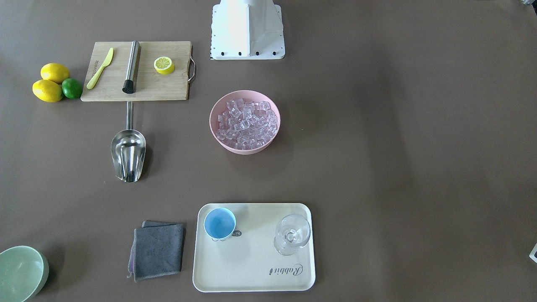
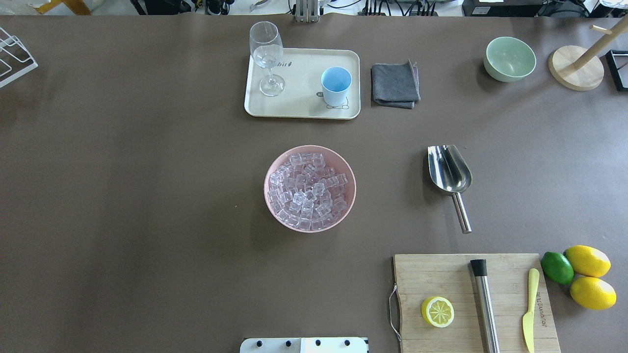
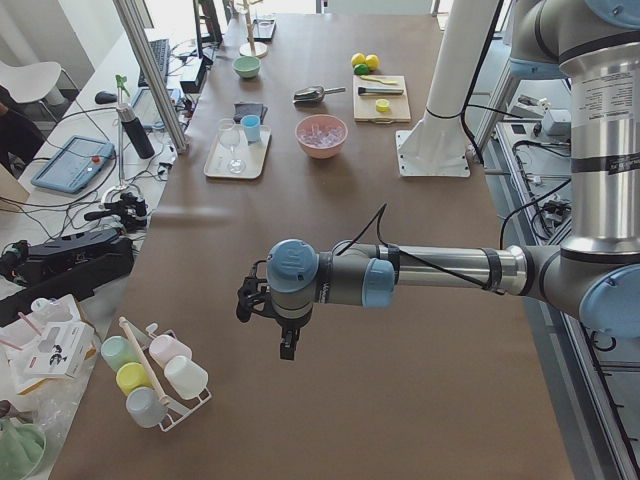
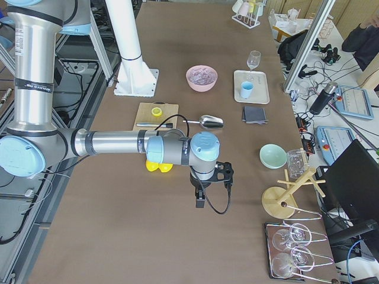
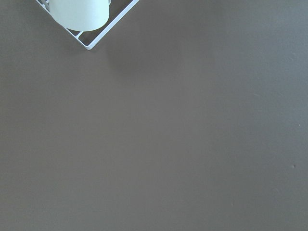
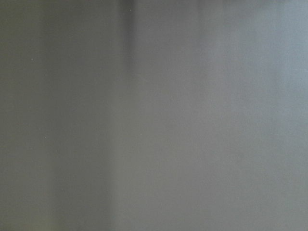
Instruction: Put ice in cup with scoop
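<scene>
Across from the robot, the front-facing view shows the scoop (image 1: 128,153) lying toward the counter's right end, just off a cutting board (image 1: 168,88). Its long axis runs between the robot's edge and the operators' edge, with the rod handle toward the robot and the open trough toward the operators. Ice (image 1: 245,123) fills a pink bowl (image 1: 245,151) at the counter's middle, and the cup (image 1: 220,223) stands upright, seemingly empty, on a tray (image 1: 251,260) near the operators' edge. No arm shows in this view. Overhead gives the same layout, adds that the handle is canted slightly, and likewise shows no arm. From the counter's left end, the left end effector (image 3: 287,350) hangs over bare counter, well apart from the scoop at the far end; I cannot tell whether its fingers are apart or together. From the right end, the right end effector (image 4: 201,203) hangs above the counter with the scoop beyond it toward the middle, and its state cannot be told either. The right arm looks the nearer, so the pickup likely falls to it, gripping across the handle. The left wrist view shows bare counter and the corner of a wire rack (image 5: 88,47); the right wrist view shows only blurred counter.
</scene>
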Controlling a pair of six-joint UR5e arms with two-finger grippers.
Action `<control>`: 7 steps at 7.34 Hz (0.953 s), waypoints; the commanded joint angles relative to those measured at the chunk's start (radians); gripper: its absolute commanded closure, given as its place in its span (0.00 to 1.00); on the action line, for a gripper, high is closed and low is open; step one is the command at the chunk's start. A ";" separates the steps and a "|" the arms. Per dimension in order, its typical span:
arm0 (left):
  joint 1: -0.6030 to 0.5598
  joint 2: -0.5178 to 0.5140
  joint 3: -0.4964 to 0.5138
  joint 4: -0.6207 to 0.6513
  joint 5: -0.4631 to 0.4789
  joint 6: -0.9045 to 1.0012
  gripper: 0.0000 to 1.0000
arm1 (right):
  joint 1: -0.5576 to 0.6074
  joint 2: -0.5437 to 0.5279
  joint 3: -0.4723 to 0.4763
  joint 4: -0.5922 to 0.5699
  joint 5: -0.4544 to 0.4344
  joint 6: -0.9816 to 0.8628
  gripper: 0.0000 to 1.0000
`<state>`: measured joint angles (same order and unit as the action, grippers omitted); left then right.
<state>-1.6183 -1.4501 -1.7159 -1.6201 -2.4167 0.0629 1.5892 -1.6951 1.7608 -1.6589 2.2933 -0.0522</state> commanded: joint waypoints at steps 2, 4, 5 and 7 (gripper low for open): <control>0.000 0.002 0.001 -0.003 -0.001 0.000 0.02 | 0.000 0.000 0.000 0.001 -0.001 0.000 0.00; 0.002 0.000 0.001 0.002 0.002 0.000 0.02 | 0.000 0.000 0.000 0.001 0.000 -0.001 0.00; 0.002 0.000 0.001 0.002 0.002 0.000 0.02 | 0.000 0.000 0.000 0.001 0.003 -0.003 0.00; 0.005 -0.001 0.004 0.002 0.005 0.000 0.02 | 0.000 0.005 0.014 0.001 0.014 0.000 0.00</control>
<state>-1.6160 -1.4503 -1.7149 -1.6186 -2.4137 0.0629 1.5892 -1.6940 1.7640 -1.6582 2.2999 -0.0547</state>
